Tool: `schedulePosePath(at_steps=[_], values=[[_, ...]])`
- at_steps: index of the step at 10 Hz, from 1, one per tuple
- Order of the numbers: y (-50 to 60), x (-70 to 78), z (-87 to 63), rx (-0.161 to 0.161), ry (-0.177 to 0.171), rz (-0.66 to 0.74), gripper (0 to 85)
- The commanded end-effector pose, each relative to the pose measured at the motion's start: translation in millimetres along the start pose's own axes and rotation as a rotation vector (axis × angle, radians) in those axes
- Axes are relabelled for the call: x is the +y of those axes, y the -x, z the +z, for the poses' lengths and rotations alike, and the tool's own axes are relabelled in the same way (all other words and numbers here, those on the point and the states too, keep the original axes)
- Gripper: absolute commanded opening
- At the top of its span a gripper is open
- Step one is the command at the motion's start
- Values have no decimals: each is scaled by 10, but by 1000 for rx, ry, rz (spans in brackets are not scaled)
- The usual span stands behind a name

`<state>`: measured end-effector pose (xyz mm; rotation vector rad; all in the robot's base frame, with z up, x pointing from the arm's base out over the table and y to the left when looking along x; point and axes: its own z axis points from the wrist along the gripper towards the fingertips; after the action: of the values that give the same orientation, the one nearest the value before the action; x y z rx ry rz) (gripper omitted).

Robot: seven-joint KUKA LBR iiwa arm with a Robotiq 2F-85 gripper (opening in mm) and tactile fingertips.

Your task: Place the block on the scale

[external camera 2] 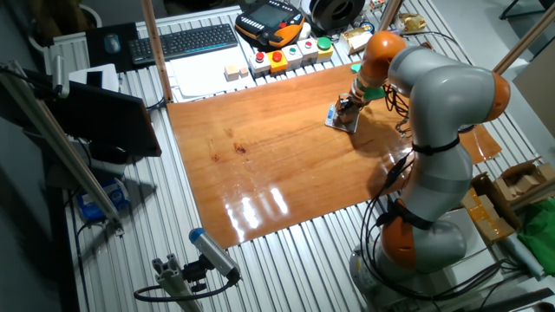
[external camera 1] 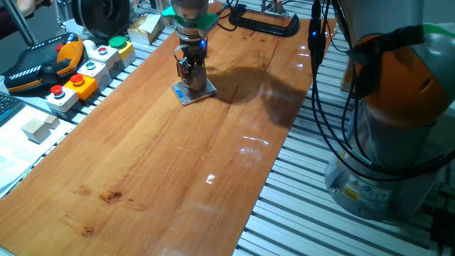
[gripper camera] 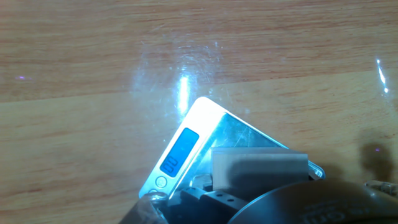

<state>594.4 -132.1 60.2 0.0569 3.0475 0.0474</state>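
The gripper (external camera 1: 192, 77) stands upright over the scale (external camera 1: 193, 92) on the counter (external camera 1: 178, 163), jaws pinching the block (gripper camera: 260, 169).

— Where does the thin flat silver-rimmed pocket scale (external camera 1: 193, 92) lie?
— On the wooden tabletop (external camera 1: 163, 163), near its far edge.
— And the small tan wooden cube (gripper camera: 260, 168)?
— Above the scale, in the pincer (external camera 1: 191, 75); the button boxes (external camera 1: 89, 71) lie left, off the tabletop.
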Motion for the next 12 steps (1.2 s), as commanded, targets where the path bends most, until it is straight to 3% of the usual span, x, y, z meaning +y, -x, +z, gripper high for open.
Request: schedulePosePath(at_steps=[1, 3, 6, 12], values=[[-1, -2, 1, 0, 0, 0, 97], [-4, -7, 1, -2, 0, 3, 153], [-5, -4, -1, -9, -3, 8, 320], [-17, -4, 11, -13, -2, 21, 447]])
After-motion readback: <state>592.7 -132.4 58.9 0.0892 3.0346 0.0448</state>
